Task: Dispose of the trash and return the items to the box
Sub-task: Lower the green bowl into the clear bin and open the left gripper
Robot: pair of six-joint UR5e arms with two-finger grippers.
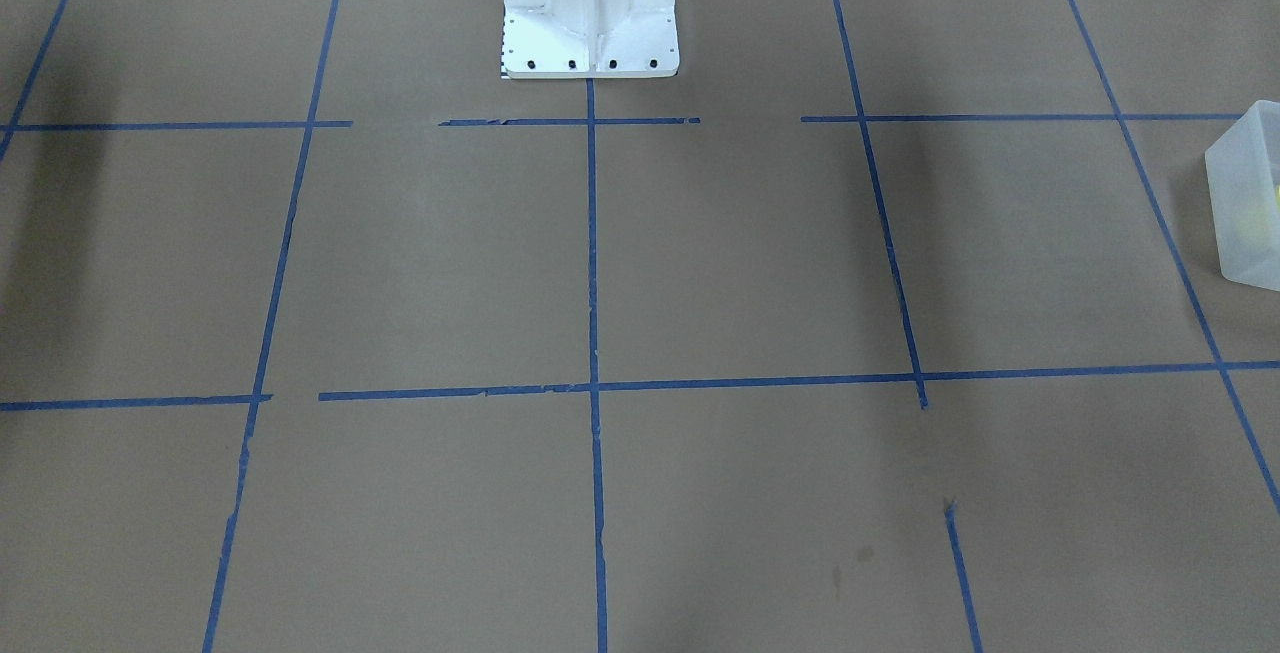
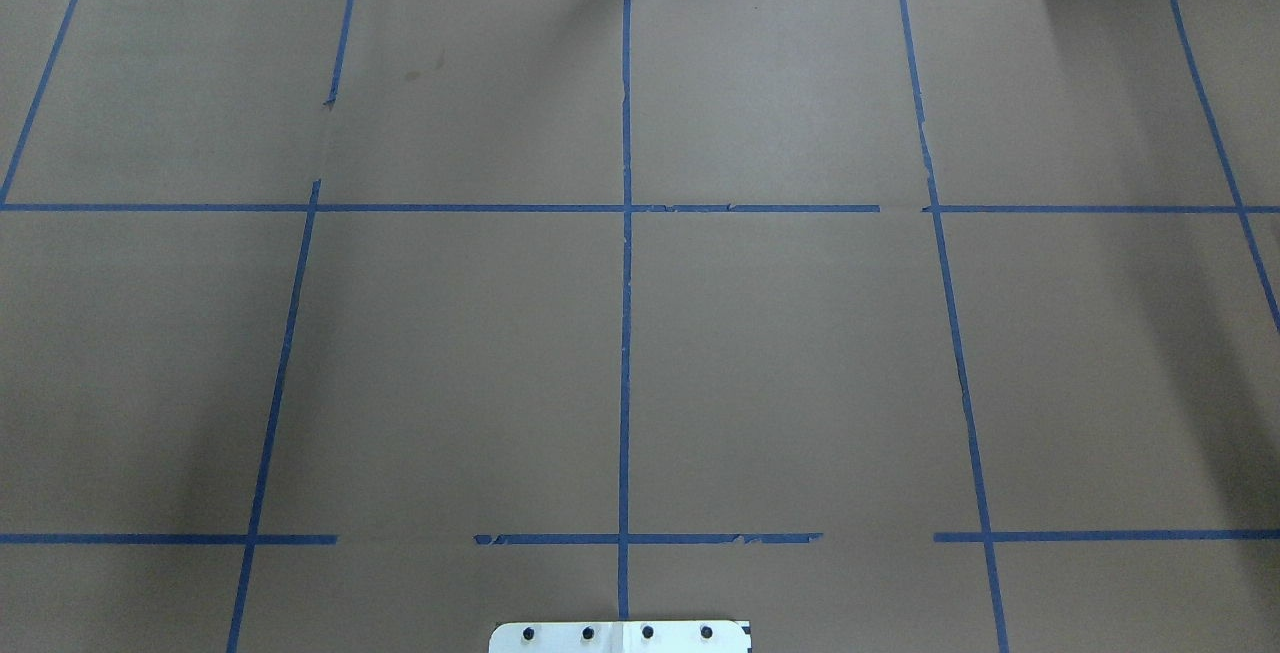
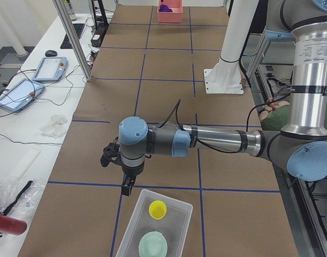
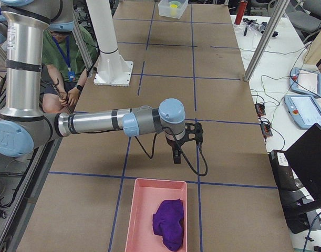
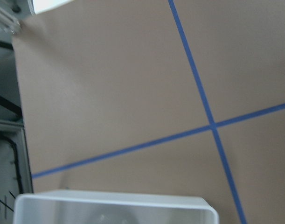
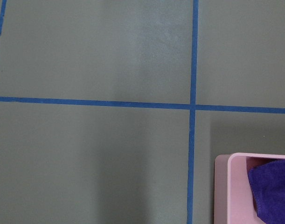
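Note:
The translucent white box [image 3: 132, 234] stands at the table's near end in the exterior left view. The yellow cup [image 3: 157, 209] and the mint-green bowl [image 3: 153, 246] sit inside it. My left gripper [image 3: 127, 187] hangs just beyond the box's far rim, apart from it; I cannot tell whether it is open or shut. The box also shows in the front view [image 1: 1245, 198], the left wrist view [image 5: 114, 207] and far off in the exterior right view [image 4: 172, 8]. My right gripper [image 4: 176, 156] hangs above the table short of a pink bin; its state cannot be told.
A pink bin [image 4: 139, 215] with a purple cloth [image 4: 169, 223] stands at the table's other end; its corner shows in the right wrist view [image 6: 235, 186]. The white pedestal base [image 1: 590, 23] stands at the robot's side. Blue tape lines cross the brown table.

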